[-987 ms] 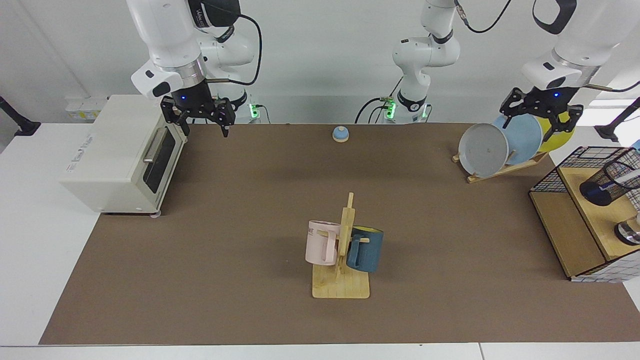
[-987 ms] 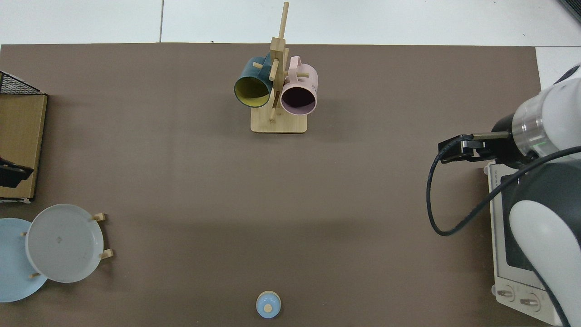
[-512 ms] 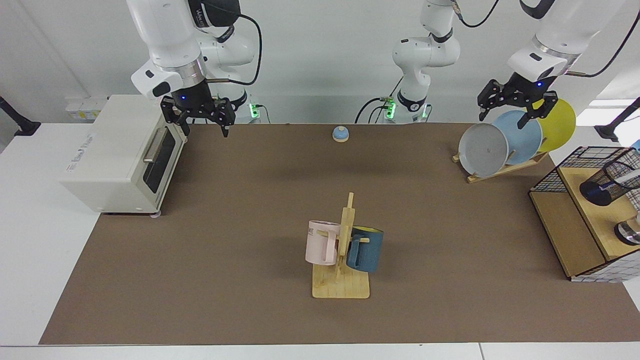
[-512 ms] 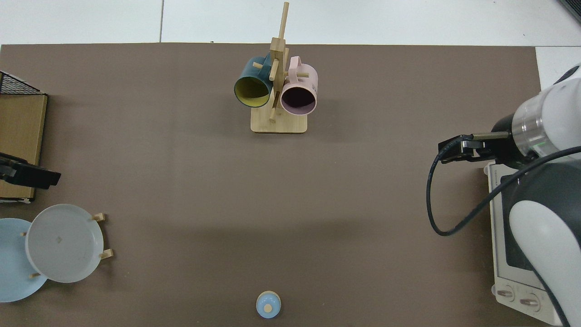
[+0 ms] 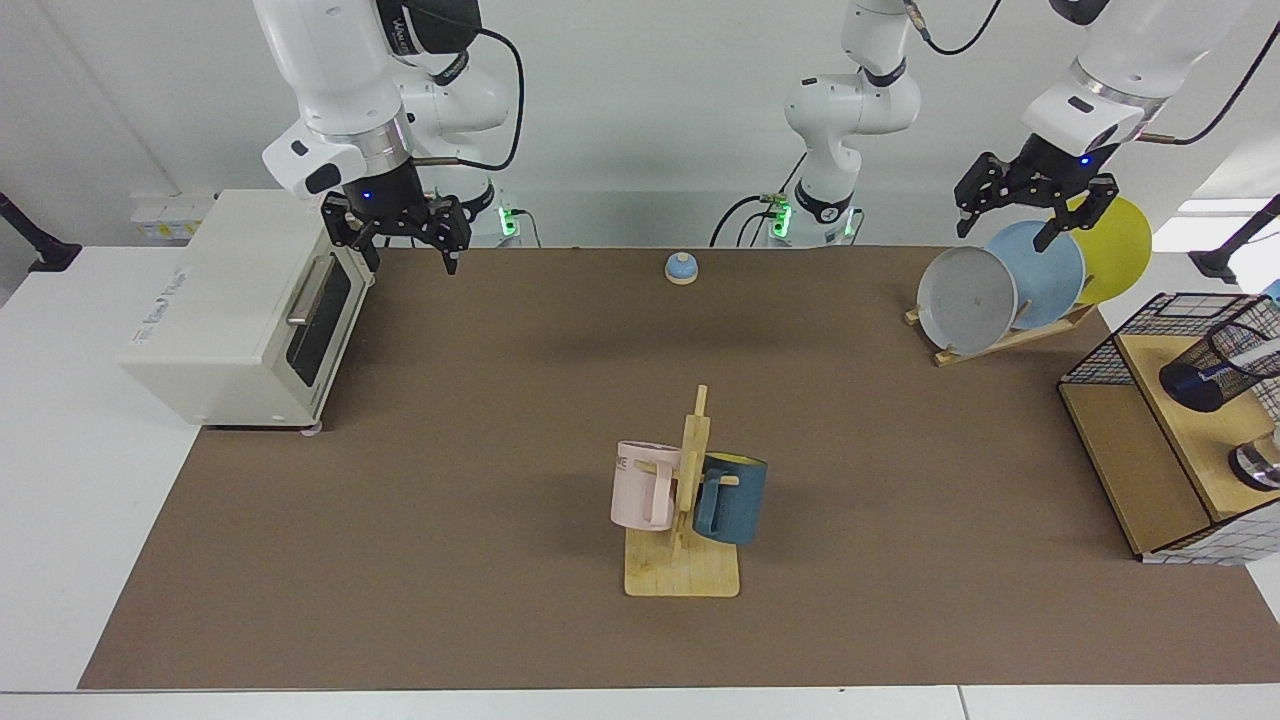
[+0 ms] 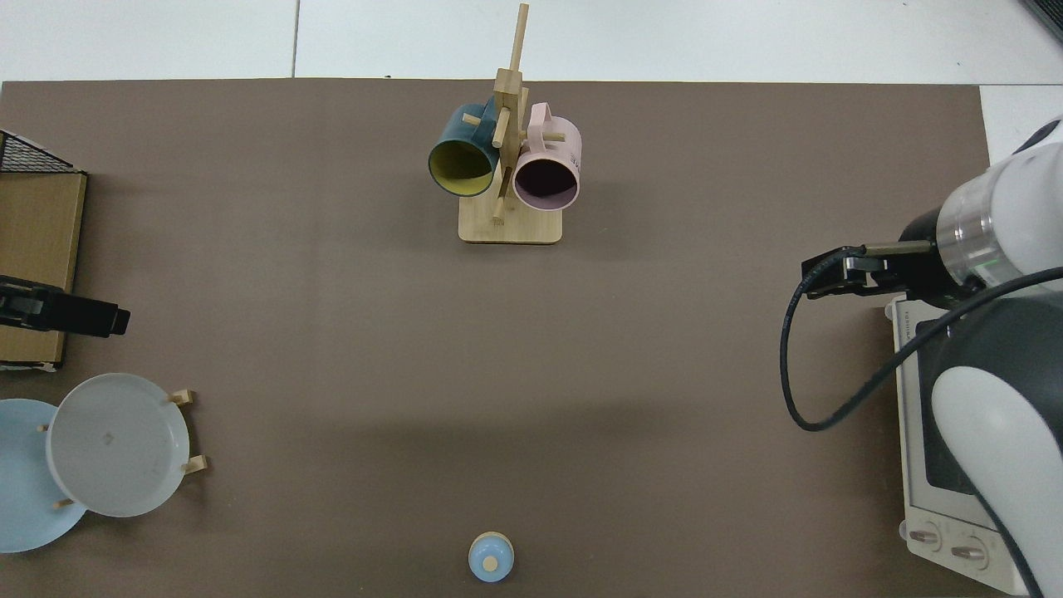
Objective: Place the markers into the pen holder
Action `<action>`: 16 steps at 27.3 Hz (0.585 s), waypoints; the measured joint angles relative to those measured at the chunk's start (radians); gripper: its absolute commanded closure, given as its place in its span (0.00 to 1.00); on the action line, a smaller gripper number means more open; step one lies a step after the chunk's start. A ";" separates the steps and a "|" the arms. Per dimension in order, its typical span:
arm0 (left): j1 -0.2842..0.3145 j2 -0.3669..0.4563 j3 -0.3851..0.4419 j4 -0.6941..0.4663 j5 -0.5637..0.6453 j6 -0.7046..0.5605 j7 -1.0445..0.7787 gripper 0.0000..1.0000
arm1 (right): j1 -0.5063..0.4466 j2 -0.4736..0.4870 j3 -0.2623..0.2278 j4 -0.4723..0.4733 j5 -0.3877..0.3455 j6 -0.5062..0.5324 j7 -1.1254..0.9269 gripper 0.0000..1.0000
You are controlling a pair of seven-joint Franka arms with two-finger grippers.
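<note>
The pen holder point(image 5: 1222, 364), a black wire-mesh cup, lies tilted on a wooden shelf at the far right of the facing view. Through its mesh show the white barrel and dark blue end of a marker point(image 5: 1240, 356). My left gripper point(image 5: 1000, 238) hangs open and empty above the plate rack, well left of the pen holder; its dark hand point(image 6: 75, 316) pokes in at the left edge of the top view. My right gripper point(image 5: 410, 262) waits open and empty beside the toaster oven, far from the holder.
A toaster oven point(image 5: 240, 305) stands at the left. A mug tree point(image 5: 690, 500) with a pink and a blue mug stands in the middle. A rack of plates point(image 5: 1010, 285), a small blue bell point(image 5: 681, 267) and a wire basket point(image 5: 1150, 335) on the wooden shelf point(image 5: 1140, 450) are also here.
My left gripper has risen and moved toward the facing view's left, away from the shelf; in the top view its hand came further in. The right arm stayed still.
</note>
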 measured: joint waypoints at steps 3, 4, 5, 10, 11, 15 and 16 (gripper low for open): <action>0.000 0.014 0.001 0.021 0.000 -0.005 0.000 0.00 | 0.000 0.000 0.000 0.000 0.000 0.000 0.000 0.00; 0.000 0.018 0.002 0.025 0.000 -0.006 0.000 0.00 | 0.000 0.000 0.000 0.000 0.000 0.000 0.000 0.00; 0.000 0.021 0.002 0.029 0.000 -0.006 0.000 0.00 | 0.000 0.000 0.000 0.000 0.000 0.000 0.000 0.00; 0.000 0.028 0.002 0.036 0.001 -0.006 0.000 0.00 | 0.000 0.000 0.000 0.000 0.000 0.000 0.000 0.00; 0.000 0.029 0.002 0.037 0.002 -0.006 0.000 0.00 | 0.000 0.000 0.000 0.000 0.000 0.000 0.000 0.00; 0.000 0.028 0.002 0.043 0.002 -0.007 0.000 0.00 | 0.000 0.000 0.000 0.000 0.000 0.000 0.000 0.00; 0.000 0.028 0.002 0.045 0.002 -0.007 0.000 0.00 | 0.000 0.000 0.000 0.000 0.000 0.000 0.000 0.00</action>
